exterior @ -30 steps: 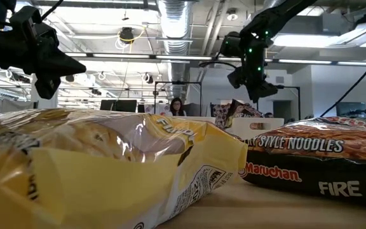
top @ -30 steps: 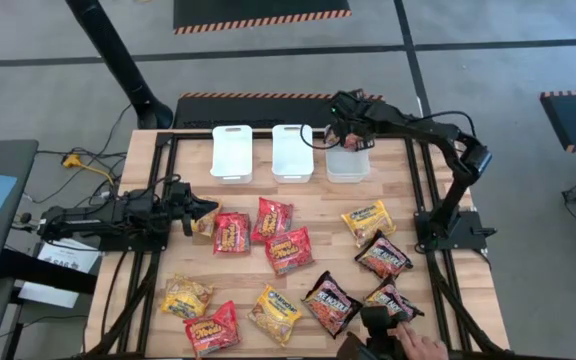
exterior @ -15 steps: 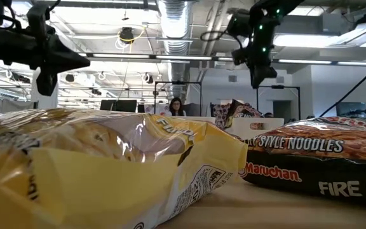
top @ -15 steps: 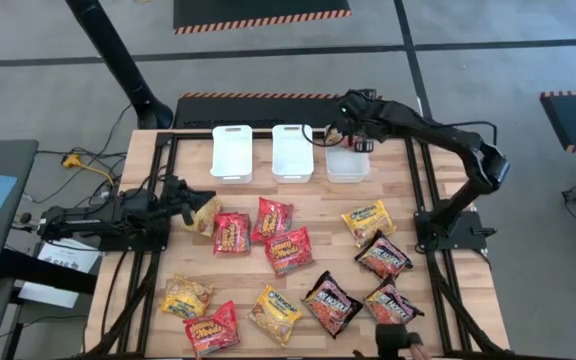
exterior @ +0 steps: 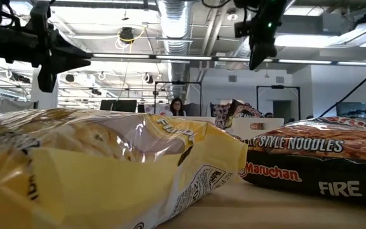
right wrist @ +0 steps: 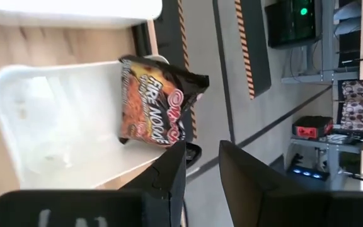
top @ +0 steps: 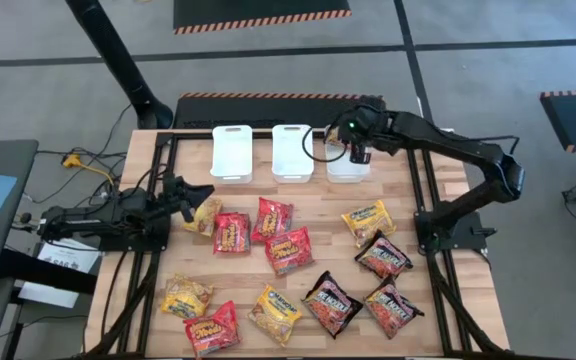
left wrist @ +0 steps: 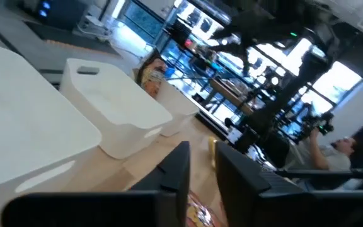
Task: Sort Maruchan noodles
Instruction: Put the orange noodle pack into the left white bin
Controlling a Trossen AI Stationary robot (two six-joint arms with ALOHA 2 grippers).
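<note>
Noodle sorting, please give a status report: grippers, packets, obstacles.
Right gripper open, empty, over the right tub; dark Fire Noodle packet dropped inside. Left gripper by a yellow packet, grip unclear. Nothing in the way.

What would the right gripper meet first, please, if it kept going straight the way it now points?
Probably the dark noodle packet leaning in the rightmost white tub, directly ahead of the right gripper; depth is hard to judge.

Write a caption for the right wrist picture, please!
A dark noodle packet leans inside a white tub, below the right gripper.
</note>
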